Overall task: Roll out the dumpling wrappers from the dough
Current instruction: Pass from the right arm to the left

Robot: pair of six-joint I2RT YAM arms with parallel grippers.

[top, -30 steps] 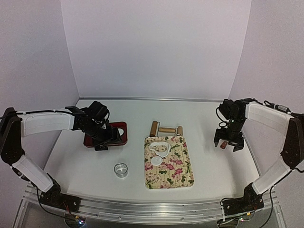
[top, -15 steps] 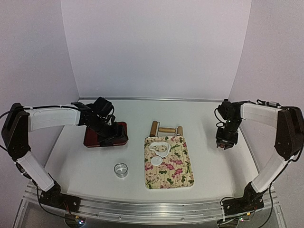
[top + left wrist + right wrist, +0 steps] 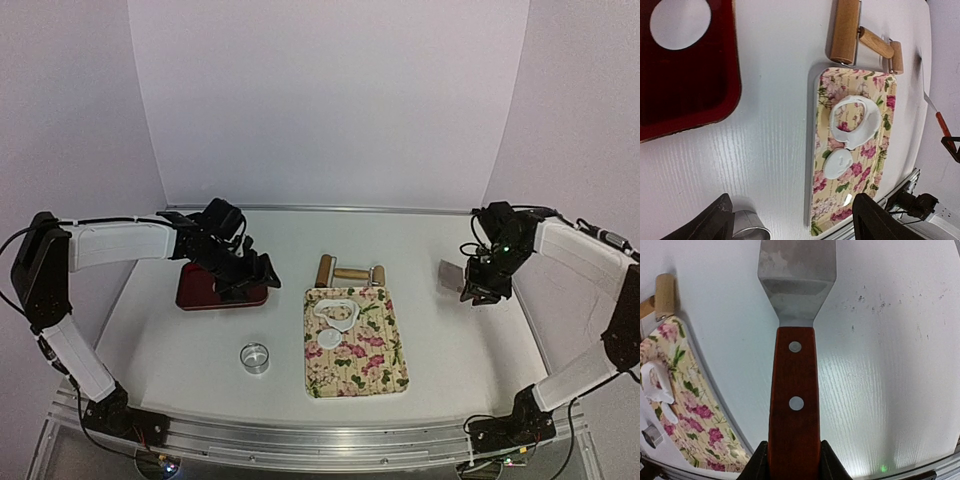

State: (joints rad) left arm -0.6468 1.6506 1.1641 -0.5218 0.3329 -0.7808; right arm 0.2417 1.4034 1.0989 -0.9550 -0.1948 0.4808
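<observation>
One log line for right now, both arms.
left gripper open, holding nothing | right gripper shut on spatula | dough sheet and wrapper on floral mat | second wrapper in red tray

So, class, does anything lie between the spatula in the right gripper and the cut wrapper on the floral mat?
Nothing visible: only bare table and mat separate the spatula from the wrapper. The dough lies just behind the wrapper, toward the back of the mat.

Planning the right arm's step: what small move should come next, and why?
Probably carry the spatula toward the floral mat: the right gripper has its jaws shut on the handle, and a cut dumpling wrapper lies there beside the holed dough, ready for lifting.
</observation>
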